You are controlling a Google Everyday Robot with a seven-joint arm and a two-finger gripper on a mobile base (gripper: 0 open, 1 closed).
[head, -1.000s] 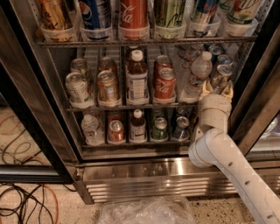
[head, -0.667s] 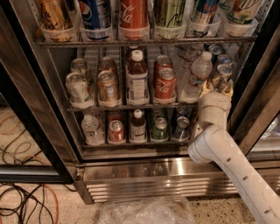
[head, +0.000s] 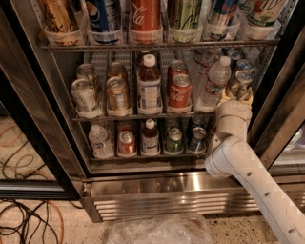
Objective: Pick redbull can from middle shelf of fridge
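The large glass-door drinks fridge (head: 143,188) with a dark frame and ribbed stainless-steel base fills most of the view, its wire racks stocked with cans and bottles. The white jointed robot arm (head: 252,181) rises from the lower right corner and ends at the right end of the grey wire middle shelf (head: 128,116). The gripper (head: 238,94) sits there at the front of the rightmost lane, mostly hidden behind the white wrist. It is nearly closed and still closing; whether it has hold of anything cannot be told.

On the rack above the gripper and to its left, a tall red can (head: 145,14) carries white "Coca-Cola" script. A red can on the middle shelf carries the same script.

The slim silver-and-blue redbull can (head: 240,81) stands right at the gripper, just above and behind it, first in a row of like cans running back into the fridge. Its long axis is upright, the silver top facing up.

Just left of the gripper stands a clear plastic water bottle with a white cap (head: 213,83). Next left is a wider red cola can (head: 180,93), then a brown bottle with a white label and white cap (head: 149,86).
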